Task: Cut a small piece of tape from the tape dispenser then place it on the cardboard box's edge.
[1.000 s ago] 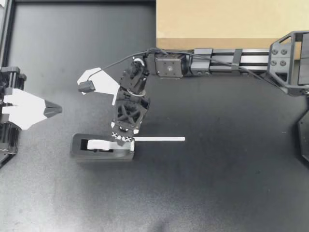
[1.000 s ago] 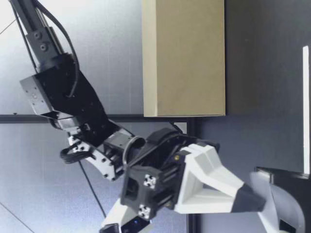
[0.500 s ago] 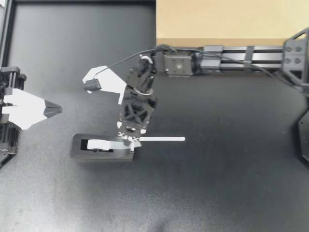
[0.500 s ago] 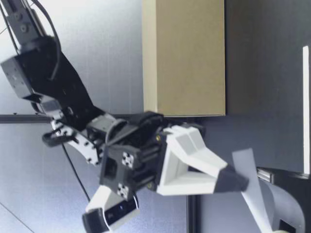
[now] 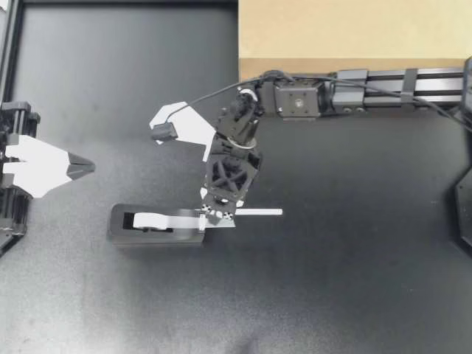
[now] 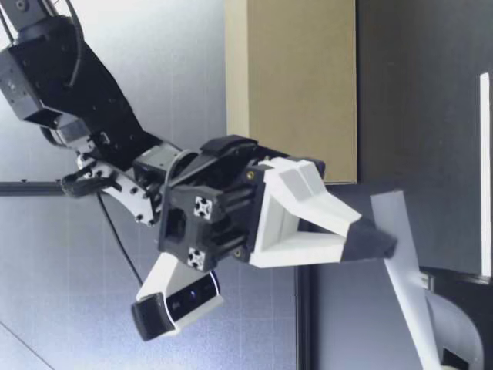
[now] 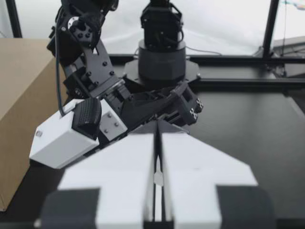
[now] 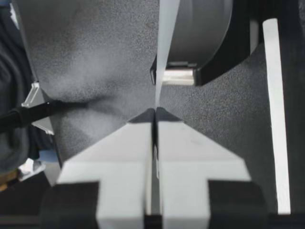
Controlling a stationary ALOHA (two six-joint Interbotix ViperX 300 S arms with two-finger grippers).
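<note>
Our left hand (image 5: 91, 168) sits way over at the left edge of the dark matte counter (image 5: 354, 295). Its white fingers with black tips are pressed together, well apart from everything else. Its wrist camera shows the same, pads side by side with only a hairline seam between them.

Next along is the black rectangular tape dispenser (image 5: 147, 234), lying flat on the counter near the middle. A pale strip of tape (image 5: 184, 219) runs off its roll toward its right end, and that's where our right hand (image 5: 215, 215) comes in. The arm reaches in from the right side, bends down, and the hand's fingers are clamped on the tape's free end just past the dispenser's right end.

From counter height the tape (image 6: 404, 262) slants up out of the tape dispenser (image 6: 462, 308) to the right hand (image 6: 385, 245), which is above the counter. The right wrist camera agrees: the tape (image 8: 164, 47) goes straight from the closed fingertips to the dispenser ahead, so it's not cut off yet.

Just right of the hand, a thin flat white strip (image 5: 254, 212) lies on the counter. The big tan cardboard box (image 5: 354, 29) stands at the back right of the counter, well apart from the tape.
</note>
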